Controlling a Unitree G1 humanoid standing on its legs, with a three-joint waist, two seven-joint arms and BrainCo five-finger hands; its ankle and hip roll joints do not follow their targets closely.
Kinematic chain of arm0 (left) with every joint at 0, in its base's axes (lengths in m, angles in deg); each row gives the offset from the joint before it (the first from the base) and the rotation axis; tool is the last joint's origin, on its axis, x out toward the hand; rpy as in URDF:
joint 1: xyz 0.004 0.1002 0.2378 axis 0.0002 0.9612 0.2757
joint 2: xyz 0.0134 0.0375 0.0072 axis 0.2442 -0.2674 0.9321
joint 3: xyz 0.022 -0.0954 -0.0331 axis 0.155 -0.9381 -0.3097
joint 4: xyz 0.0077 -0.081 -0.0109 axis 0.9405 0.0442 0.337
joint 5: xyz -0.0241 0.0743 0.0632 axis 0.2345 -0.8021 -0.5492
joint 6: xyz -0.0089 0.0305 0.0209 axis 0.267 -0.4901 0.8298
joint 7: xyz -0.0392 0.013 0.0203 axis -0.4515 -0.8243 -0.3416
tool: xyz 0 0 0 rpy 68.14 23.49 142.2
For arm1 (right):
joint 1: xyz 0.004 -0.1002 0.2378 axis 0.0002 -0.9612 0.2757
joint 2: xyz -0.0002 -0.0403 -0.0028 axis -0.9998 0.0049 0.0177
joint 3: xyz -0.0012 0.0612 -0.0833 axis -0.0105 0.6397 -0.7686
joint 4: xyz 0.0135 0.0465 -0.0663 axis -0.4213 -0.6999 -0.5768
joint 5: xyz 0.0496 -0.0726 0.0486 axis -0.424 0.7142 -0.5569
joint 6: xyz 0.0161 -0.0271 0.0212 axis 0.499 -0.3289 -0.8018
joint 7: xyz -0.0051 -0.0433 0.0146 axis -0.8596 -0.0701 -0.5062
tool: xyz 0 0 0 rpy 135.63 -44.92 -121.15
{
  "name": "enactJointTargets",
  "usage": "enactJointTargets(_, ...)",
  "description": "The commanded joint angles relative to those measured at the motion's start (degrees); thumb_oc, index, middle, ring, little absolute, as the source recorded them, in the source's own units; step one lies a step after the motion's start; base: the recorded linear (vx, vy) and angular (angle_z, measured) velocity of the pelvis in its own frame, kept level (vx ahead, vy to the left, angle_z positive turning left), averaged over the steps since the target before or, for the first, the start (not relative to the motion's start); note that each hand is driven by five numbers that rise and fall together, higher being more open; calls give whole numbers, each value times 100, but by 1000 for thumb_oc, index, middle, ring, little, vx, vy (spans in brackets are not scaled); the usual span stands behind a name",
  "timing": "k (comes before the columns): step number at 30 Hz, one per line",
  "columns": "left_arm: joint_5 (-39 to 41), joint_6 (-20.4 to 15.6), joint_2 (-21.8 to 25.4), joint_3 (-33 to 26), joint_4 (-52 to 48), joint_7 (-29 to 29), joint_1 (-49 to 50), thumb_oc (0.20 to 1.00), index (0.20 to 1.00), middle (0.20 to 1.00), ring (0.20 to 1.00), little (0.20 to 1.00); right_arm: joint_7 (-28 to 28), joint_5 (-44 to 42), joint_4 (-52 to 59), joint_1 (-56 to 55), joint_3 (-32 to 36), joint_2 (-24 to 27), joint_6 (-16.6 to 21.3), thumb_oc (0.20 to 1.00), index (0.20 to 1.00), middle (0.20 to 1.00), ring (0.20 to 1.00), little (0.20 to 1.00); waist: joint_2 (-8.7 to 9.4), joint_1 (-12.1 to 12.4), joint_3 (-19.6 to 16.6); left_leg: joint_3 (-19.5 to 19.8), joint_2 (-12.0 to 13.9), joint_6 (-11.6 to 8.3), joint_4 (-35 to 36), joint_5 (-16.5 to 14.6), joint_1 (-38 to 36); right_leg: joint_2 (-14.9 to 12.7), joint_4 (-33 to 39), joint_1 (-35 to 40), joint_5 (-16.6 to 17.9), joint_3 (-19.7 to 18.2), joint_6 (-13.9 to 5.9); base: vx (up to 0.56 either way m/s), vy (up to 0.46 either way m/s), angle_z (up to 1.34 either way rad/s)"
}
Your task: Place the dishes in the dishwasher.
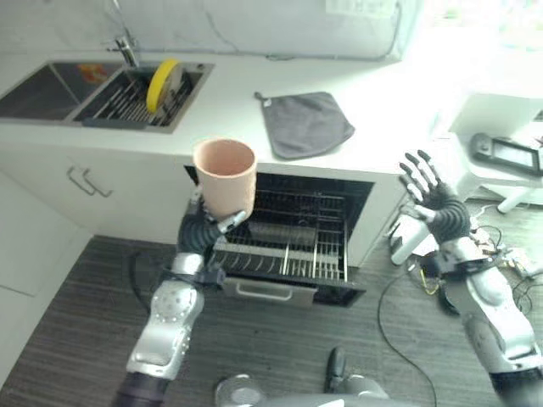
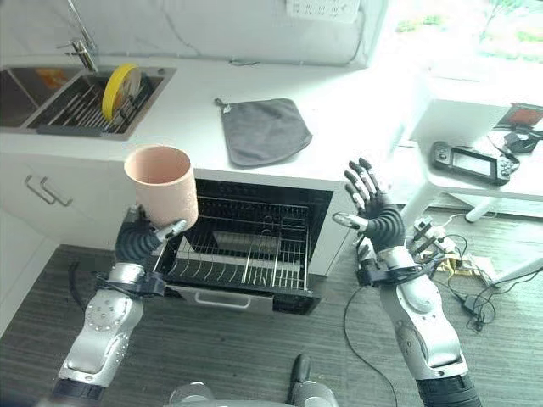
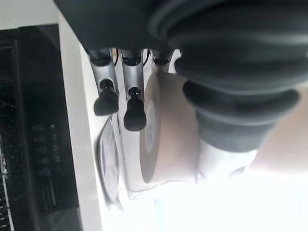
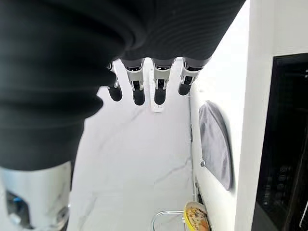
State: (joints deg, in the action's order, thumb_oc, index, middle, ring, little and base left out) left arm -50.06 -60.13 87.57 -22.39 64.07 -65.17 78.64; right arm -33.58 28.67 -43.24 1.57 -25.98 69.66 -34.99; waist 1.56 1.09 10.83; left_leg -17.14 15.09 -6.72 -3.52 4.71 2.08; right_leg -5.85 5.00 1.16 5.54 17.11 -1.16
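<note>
**Cup held upright above the open rack, on the left hand's side**

The left hand [image 1: 206, 225] has fingers and thumb curled round the lower part of a pink cup [image 1: 225, 176]. The cup stands upright, mouth up, its long axis near vertical, raised in front of the counter edge. The dishwasher rack [image 1: 293, 242] is pulled out below the counter, and the cup sits above and just to the left of the rack's left front corner. The left wrist view shows the hold: two dark fingertips stand clear, past the cup's base.

The relation that matters is cup to rack: the rack lies down and to the right of the cup, close by, so the left arm is the nearer one by far. My reading is that the cup would need tipping mouth-down as it goes in, and its rim could catch on the wires.

The right hand [image 2: 371, 208] is raised to the right of the rack, well apart from it, fingers spread straight and holding nothing.

A yellow plate [image 1: 162, 84] stands on edge in the sink [image 1: 51, 89], left of the rack. A grey cloth [image 1: 304, 123] lies on the counter above the rack.
</note>
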Motion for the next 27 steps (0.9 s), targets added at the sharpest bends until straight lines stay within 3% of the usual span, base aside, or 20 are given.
enactJointTargets(1,-500,-211,321,-79,-94,-757,-612,200,200,200,200,200,83,187,285,340,-62,-196,126,1000,1000,1000,1000,1000,225,-25,-149,184,-219,39,545,-413,-260,-252,0,342,-645,25,-523,52,149,17)
enactJointTargets(6,-1007,206,205,579,465,-1134,-1349,200,200,200,200,200,47,156,159,581,-471,-235,-61,1000,1000,1000,1000,1000,179,-190,-397,132,-240,25,852,-539,-638,-405,0,495,-674,51,-704,86,127,-7)
enactJointTargets(11,-1229,453,167,888,717,-1304,-1535,200,200,200,200,200,-188,214,19,864,-842,-381,-228,1000,1000,1000,1000,1000,206,-134,-468,122,-349,118,852,-687,-837,-516,0,635,-644,-27,-806,75,52,6)
enactJointTargets(15,-1675,310,229,1311,731,-1228,-1711,200,200,200,200,200,-408,111,-400,1274,-1226,-638,-348,1000,1000,1000,1000,1000,275,-5,-542,159,-331,185,852,-785,-971,-513,0,758,-624,4,-869,78,-36,7)
enactJointTargets(27,-1842,295,185,1820,699,-820,-1775,200,200,200,200,200,-864,84,-1094,1943,-1577,-946,-589,1000,1000,1000,1000,1000,383,188,-694,226,-219,153,852,-852,-1083,-400,0,883,-687,72,-825,42,-27,0)
